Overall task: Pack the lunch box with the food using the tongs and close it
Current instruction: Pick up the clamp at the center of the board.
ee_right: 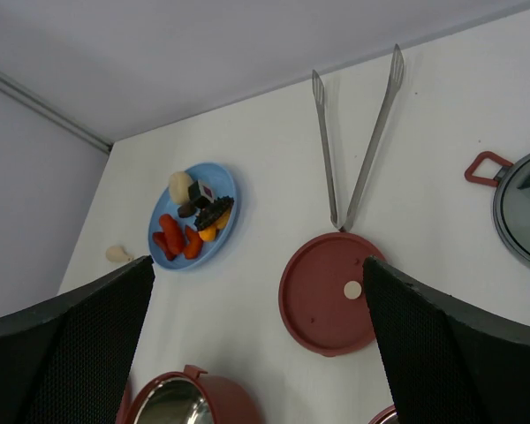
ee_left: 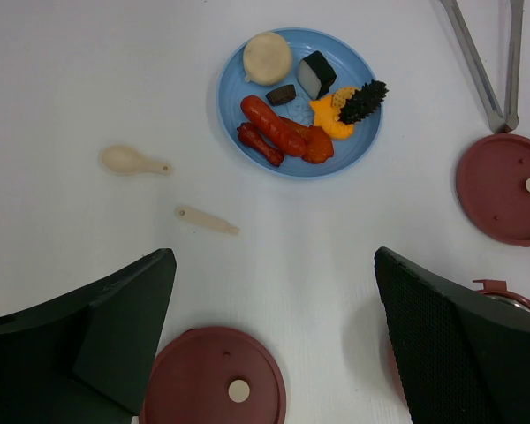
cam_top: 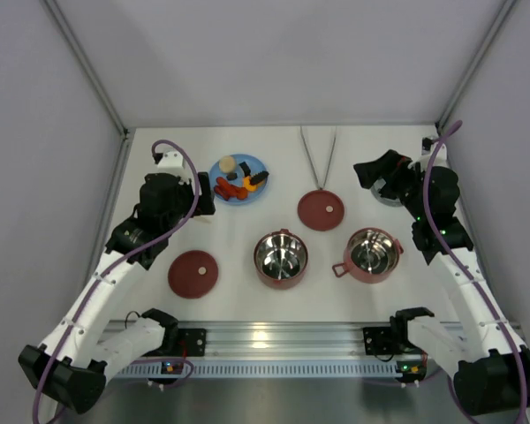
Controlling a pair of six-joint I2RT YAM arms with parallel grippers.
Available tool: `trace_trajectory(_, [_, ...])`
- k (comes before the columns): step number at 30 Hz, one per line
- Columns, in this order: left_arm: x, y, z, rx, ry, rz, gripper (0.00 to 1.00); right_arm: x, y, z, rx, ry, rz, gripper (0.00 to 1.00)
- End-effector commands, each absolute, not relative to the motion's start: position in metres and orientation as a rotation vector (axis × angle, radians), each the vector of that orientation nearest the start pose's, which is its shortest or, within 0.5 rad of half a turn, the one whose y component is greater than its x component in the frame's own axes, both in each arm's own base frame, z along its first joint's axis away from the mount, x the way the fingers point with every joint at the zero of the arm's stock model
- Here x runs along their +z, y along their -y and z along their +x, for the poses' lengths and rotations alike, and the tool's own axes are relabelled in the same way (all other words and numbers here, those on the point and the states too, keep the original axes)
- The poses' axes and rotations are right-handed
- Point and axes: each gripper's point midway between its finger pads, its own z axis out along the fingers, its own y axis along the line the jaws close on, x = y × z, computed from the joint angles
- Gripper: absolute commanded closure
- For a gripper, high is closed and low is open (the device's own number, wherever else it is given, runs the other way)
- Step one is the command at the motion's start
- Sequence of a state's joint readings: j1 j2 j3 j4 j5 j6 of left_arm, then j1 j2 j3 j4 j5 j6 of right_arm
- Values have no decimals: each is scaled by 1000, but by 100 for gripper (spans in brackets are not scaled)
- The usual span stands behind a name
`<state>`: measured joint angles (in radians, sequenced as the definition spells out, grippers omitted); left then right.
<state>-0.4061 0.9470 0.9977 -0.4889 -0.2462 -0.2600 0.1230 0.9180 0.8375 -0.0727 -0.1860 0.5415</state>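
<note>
Left gripper (ee_left: 274, 256), right gripper (ee_right: 258, 262) jaws spread, empty. You take long silver metal tongs (ee_right: 326, 150), far centre; squeeze both arms mid-length.

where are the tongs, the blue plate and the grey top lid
tongs (ee_right: 371, 140), right wrist view, midway along the right-hand arm of the V
blue plate (ee_left: 346, 57), left wrist view, bare upper-right part beside the food
grey top lid (ee_right: 519, 216), right wrist view, its grey face at the picture's right edge

Two white arms (cam_top: 97, 300) with black joints (cam_top: 163, 199) and looping purple cables (cam_top: 195, 181).
</note>
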Motion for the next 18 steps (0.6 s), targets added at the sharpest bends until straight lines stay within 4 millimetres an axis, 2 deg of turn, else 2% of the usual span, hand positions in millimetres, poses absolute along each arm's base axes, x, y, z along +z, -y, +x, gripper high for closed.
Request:
trace_trajectory(1, [270,98,309,-206,-1952,-16,1,299,-92,334,642,-1717,208,1])
trace_trajectory(13, [267,102,310,-222,-1962,-4,1,295,-93,333,650,-1730,215,1])
trace_trajectory(18, [267,114,316,-273,-1979,8,1,297,-92,331,639,-1727,215,1])
